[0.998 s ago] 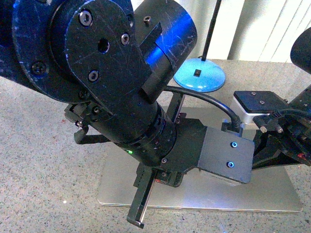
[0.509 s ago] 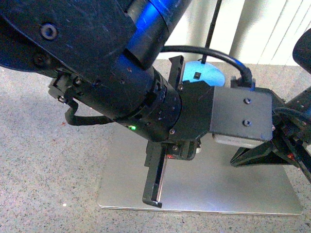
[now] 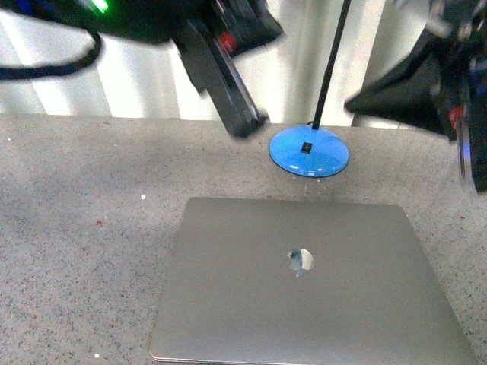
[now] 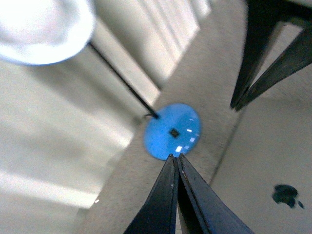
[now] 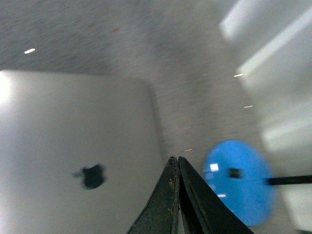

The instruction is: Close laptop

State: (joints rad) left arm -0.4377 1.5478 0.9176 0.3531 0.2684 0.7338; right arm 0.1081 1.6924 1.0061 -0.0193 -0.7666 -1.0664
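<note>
Table [image 3: 68,198]: I see one speckled grey counter carrying everything.
Laptop [image 3: 312,285]: one, lying flat near the front edge, lid down, logo up; I judge the closing done.
Lamp base [image 3: 309,150]: one blue disc with a thin black pole, just behind the laptop.
Left gripper [image 4: 176,158]: raised well clear, jaws pressed together, holding nothing.
Right gripper [image 5: 174,160]: likewise lifted, jaws clenched and empty.
Step in hand: I'd retreat both arms upward, avoiding the lamp pole.
</note>
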